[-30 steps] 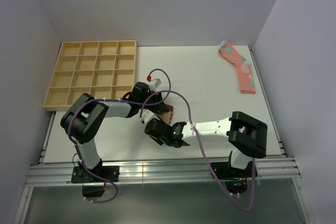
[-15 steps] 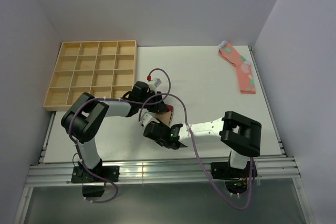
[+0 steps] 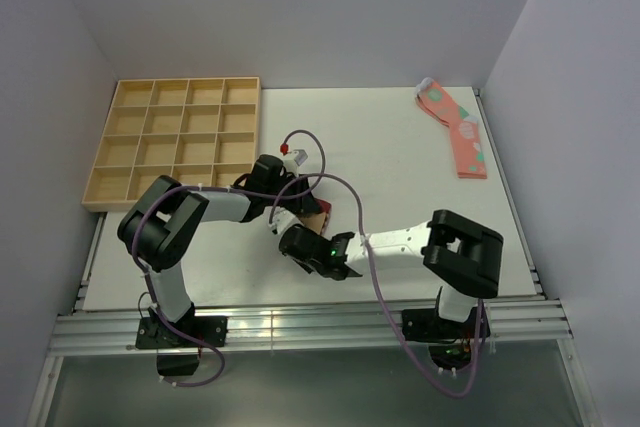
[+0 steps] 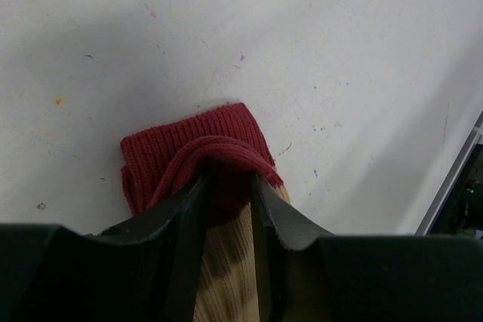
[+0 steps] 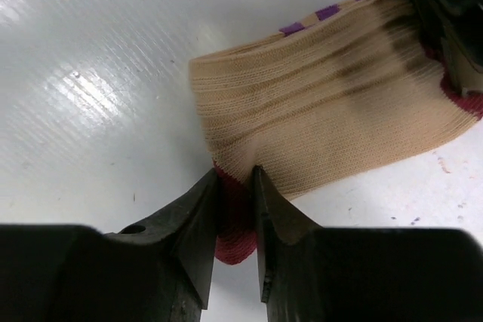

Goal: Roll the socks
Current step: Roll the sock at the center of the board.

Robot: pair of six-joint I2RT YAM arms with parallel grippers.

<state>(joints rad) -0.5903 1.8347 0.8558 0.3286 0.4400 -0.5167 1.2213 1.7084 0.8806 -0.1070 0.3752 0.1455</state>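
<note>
Dark red knit at the near edge of the socks (image 5: 324, 118) is now nipped between the fingers of the right hand (image 5: 235, 180), which has just drawn in from a wider spread. Beyond it the tan body lies bunched on the surface (image 5: 90, 73). At the far end the left hand (image 4: 229, 186) pinches the other red end, so with both ends held the rolling can probably go on.

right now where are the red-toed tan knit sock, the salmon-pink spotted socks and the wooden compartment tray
tan knit sock (image 5: 324, 118): right wrist view, ribbed tan body
salmon-pink spotted socks (image 3: 467, 142): top external view, middle
wooden compartment tray (image 3: 120, 201): top external view, near wall
</note>
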